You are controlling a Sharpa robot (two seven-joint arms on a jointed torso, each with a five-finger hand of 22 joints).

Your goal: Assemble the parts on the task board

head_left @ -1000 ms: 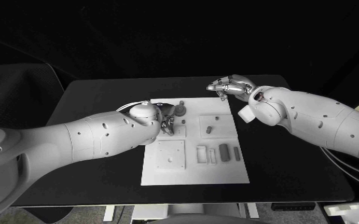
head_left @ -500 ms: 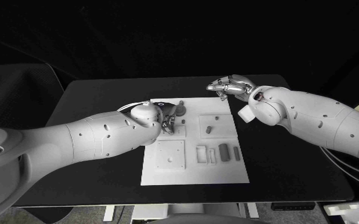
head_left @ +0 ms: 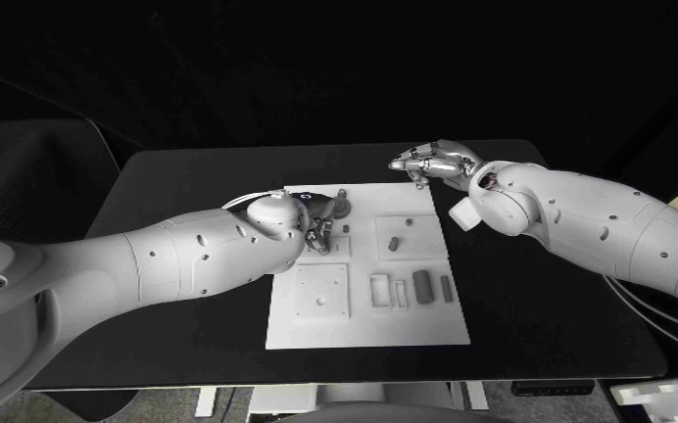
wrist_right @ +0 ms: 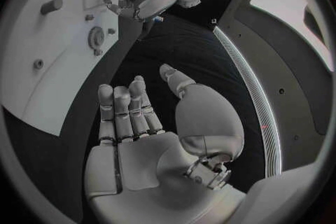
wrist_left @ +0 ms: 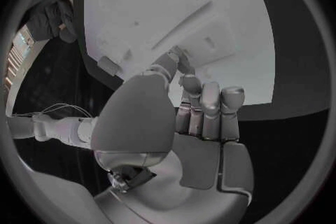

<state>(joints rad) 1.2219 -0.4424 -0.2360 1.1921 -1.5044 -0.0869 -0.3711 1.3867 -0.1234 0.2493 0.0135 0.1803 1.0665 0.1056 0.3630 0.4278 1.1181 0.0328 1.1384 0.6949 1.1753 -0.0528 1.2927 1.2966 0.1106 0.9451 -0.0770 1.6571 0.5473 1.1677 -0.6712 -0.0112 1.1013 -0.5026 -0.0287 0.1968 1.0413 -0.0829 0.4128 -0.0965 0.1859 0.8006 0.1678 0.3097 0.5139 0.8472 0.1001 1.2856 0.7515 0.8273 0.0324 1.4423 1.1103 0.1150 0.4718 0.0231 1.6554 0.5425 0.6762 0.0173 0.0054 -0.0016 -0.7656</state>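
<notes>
The white task board (head_left: 361,320) lies mid-table. My left hand (head_left: 319,219) hovers over its far left part with fingers curled beside a dark upright part (head_left: 339,206); whether it grips that part is hidden. In the left wrist view the left hand (wrist_left: 199,117) reaches down to the board (wrist_left: 231,39) with its thumb tip near the surface. My right hand (head_left: 431,163) hangs over the black table just beyond the board's far right corner. In the right wrist view this hand (wrist_right: 140,123) holds nothing, its thumb apart from the fingers.
A small dark part (head_left: 396,243) sits in the board's right middle square. Two oblong dark parts (head_left: 422,287) (head_left: 448,290) lie near the right edge. The right wrist view shows a gear (wrist_right: 94,37) and a cylinder (wrist_right: 50,6) on the board.
My left hand has crept slightly toward the board's far edge, and the dark part beside it has not shifted. The right hand has stayed put.
</notes>
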